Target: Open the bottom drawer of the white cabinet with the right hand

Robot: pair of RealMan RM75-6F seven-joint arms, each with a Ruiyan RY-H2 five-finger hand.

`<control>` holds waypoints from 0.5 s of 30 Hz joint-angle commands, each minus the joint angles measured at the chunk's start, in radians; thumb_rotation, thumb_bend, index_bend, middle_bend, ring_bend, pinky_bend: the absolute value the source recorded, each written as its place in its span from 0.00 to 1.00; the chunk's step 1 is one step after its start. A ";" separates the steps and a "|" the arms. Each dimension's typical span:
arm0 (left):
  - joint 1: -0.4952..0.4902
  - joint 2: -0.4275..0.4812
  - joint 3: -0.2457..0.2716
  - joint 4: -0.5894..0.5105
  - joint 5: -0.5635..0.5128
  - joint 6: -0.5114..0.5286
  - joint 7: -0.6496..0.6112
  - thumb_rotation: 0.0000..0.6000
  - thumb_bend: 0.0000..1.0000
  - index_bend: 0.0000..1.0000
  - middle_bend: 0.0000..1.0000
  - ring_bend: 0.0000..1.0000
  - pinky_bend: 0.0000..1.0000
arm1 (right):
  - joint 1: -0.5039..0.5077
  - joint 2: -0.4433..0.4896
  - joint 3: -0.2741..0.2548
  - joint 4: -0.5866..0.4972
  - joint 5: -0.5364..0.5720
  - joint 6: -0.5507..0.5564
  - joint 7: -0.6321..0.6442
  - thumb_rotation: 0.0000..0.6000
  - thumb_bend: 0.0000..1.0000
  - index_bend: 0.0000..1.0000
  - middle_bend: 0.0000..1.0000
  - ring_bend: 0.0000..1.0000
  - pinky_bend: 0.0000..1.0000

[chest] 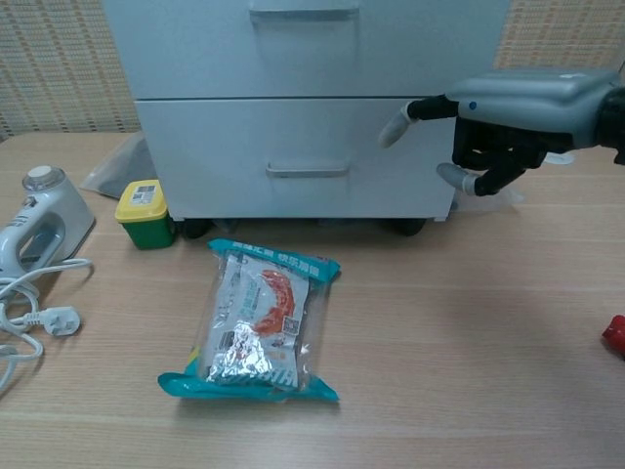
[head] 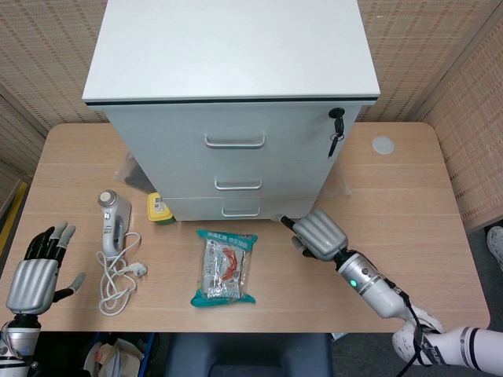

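Note:
The white cabinet [head: 236,149] stands at the back of the table with its three drawers closed. The bottom drawer [chest: 308,156] has a small bar handle [head: 240,211] [chest: 308,171]. My right hand [head: 318,233] [chest: 508,122] hovers in front of the bottom drawer's right part, to the right of the handle and apart from it. One finger [chest: 395,125] points toward the drawer front, the thumb sticks out below, and the other fingers curl under the palm. It holds nothing. My left hand [head: 33,279] hovers open at the table's front left edge.
A snack pack [head: 226,267] [chest: 259,322] lies in front of the cabinet. A white appliance with a cord [head: 112,220] and a yellow-lidded green box [head: 159,208] sit at the left. A key [head: 336,129] hangs in the lock. A red object [chest: 615,332] lies far right.

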 commanded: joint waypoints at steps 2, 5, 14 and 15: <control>0.000 0.001 -0.001 -0.001 0.001 0.001 -0.001 1.00 0.25 0.00 0.00 0.00 0.09 | 0.038 -0.035 0.002 0.027 0.049 -0.018 -0.043 1.00 0.52 0.17 0.95 1.00 0.99; -0.001 0.001 0.000 -0.001 0.000 -0.002 0.002 1.00 0.25 0.00 0.00 0.00 0.09 | 0.063 -0.060 -0.001 0.047 0.072 -0.018 -0.077 1.00 0.52 0.17 0.95 1.00 0.99; -0.004 -0.003 0.000 0.007 -0.001 -0.007 -0.003 1.00 0.25 0.00 0.00 0.00 0.09 | 0.120 -0.120 -0.011 0.094 0.154 -0.013 -0.140 1.00 0.52 0.17 0.95 1.00 0.99; -0.004 -0.003 0.000 0.008 -0.002 -0.008 -0.004 1.00 0.25 0.00 0.00 0.00 0.09 | 0.124 -0.125 -0.013 0.099 0.159 -0.012 -0.143 1.00 0.52 0.17 0.95 1.00 0.99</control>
